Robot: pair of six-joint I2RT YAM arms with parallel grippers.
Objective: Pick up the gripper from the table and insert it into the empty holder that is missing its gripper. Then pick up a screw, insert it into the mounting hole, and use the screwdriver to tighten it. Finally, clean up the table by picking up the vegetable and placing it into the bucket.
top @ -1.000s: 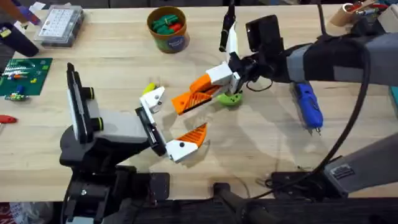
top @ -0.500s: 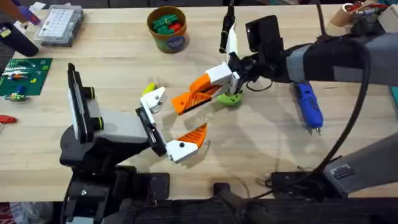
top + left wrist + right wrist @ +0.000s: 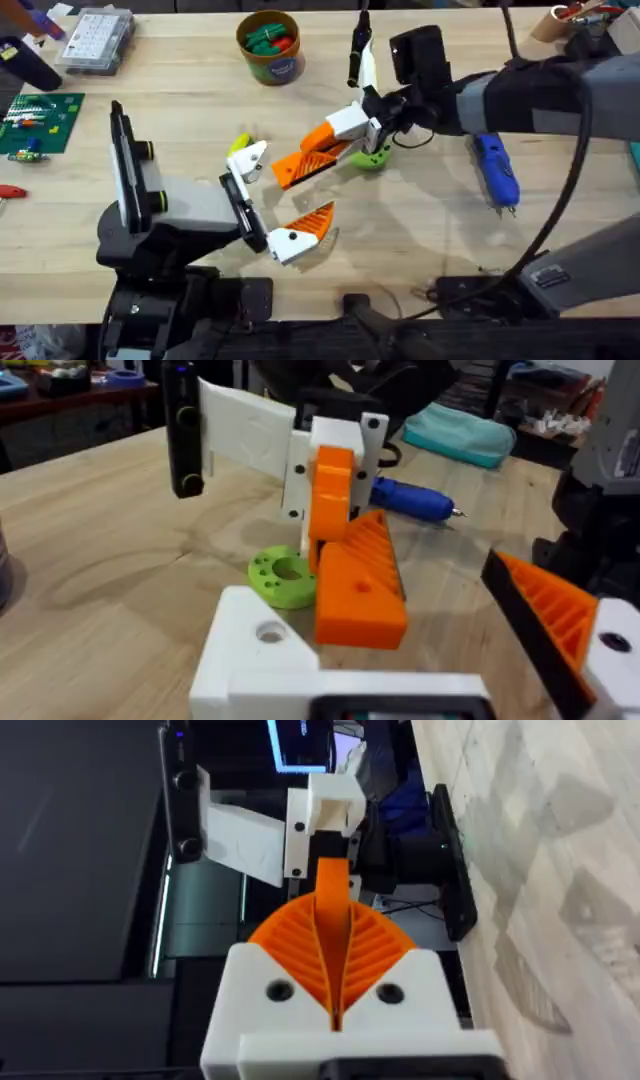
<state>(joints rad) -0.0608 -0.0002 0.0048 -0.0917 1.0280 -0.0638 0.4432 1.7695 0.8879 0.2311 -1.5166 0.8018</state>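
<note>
Right gripper (image 3: 315, 158) pinches the ribbed orange wedge gripper (image 3: 296, 165) near the white holder (image 3: 248, 160)

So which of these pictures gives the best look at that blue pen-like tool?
The overhead view: the blue screwdriver lies whole on the table beside the right arm, metal tip toward the near edge. The left wrist view catches only part of it, its body half hidden behind a white block. In the right wrist view I cannot make it out.

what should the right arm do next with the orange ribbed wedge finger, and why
Probably ease the right gripper a little further toward the left arm, lining its load up with the mount. It is shut on the orange ribbed plastic wedge finger, which sits close to the empty white plastic holder block but is not yet seated in it.
</note>
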